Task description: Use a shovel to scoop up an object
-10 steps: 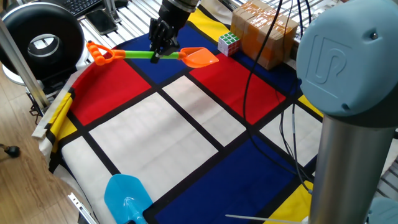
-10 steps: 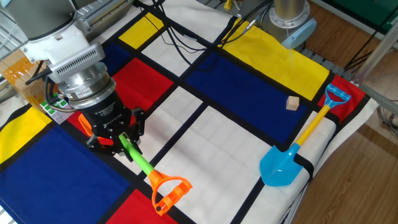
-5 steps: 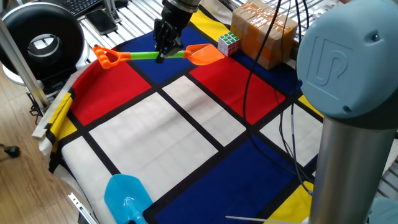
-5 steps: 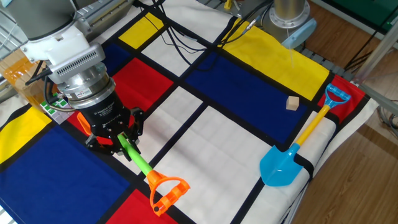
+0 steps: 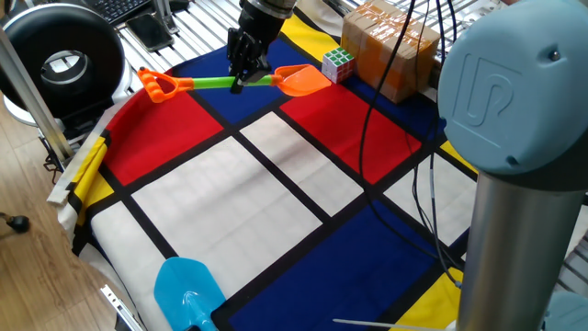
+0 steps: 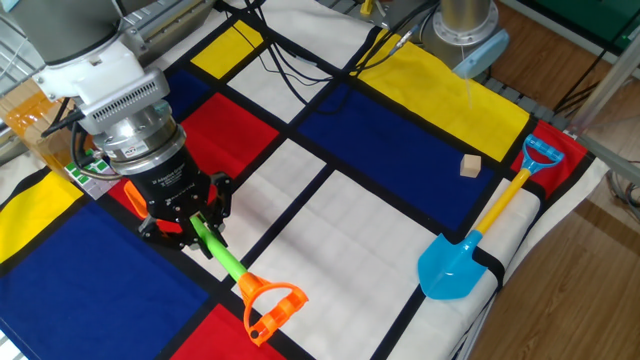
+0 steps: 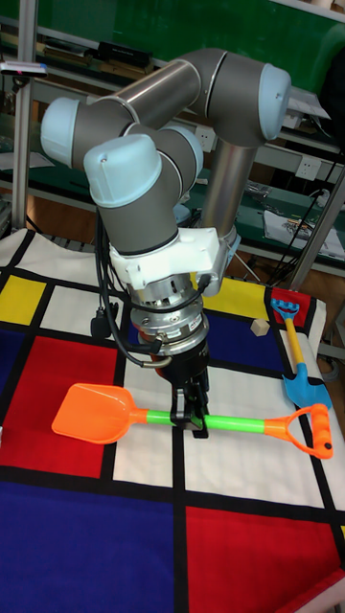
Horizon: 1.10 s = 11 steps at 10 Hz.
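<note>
My gripper [image 5: 241,81] is shut on the lime-green shaft of the shovel [image 5: 207,82], near its middle. The shovel lies roughly level, with its orange blade [image 5: 299,81] pointing at the object, a small Rubik's cube [image 5: 337,64], and stopping just short of it. The orange D-handle [image 5: 156,85] trails to the left. In the tall fixed view the gripper [image 7: 192,418] grips the shaft from above, blade [image 7: 91,412] on the left, handle [image 7: 311,430] on the right. In the other fixed view the gripper [image 6: 201,233] covers the blade, and the cube is mostly hidden behind the wrist.
A brown cardboard box [image 5: 395,46] stands right behind the cube. A light-blue shovel [image 6: 455,265] lies near the cloth's edge, with a small wooden block [image 6: 470,165] close by. Black cables [image 5: 386,110] hang over the chequered cloth [image 5: 276,184]. The arm's light-blue elbow cap and grey upper arm fill the right.
Over the last second the gripper carried the shovel toward the cube, bringing the blade closer to it. Nothing has shifted in the last half second.
</note>
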Each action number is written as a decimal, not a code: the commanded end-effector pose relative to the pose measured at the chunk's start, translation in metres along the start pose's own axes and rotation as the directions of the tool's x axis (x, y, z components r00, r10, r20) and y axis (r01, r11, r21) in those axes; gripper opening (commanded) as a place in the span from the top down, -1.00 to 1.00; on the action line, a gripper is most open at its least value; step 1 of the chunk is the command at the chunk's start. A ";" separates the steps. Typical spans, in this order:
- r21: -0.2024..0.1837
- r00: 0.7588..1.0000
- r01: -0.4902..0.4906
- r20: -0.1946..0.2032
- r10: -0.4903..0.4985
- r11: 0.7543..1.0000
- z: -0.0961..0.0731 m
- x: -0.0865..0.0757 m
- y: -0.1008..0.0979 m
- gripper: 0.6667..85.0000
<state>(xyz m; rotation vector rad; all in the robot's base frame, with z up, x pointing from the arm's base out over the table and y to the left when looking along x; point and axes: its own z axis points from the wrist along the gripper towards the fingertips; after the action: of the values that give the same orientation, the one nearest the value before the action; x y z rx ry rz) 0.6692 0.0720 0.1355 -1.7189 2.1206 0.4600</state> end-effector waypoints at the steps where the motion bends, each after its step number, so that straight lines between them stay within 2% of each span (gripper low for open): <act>1: 0.030 0.999 0.014 -0.034 -0.013 0.999 -0.002 0.009 -0.008 0.99; 2: 0.031 0.998 0.021 -0.055 -0.019 0.999 -0.002 0.014 -0.009 0.99; 5: 0.019 1.000 -0.006 -0.023 0.007 1.000 -0.002 0.006 -0.005 0.99; 11: 0.024 1.000 0.007 -0.027 -0.006 1.000 -0.002 0.007 -0.007 0.99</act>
<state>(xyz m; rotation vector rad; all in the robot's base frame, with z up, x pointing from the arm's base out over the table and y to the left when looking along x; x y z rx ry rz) 0.6722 0.0629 0.1311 -1.7360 2.1370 0.4091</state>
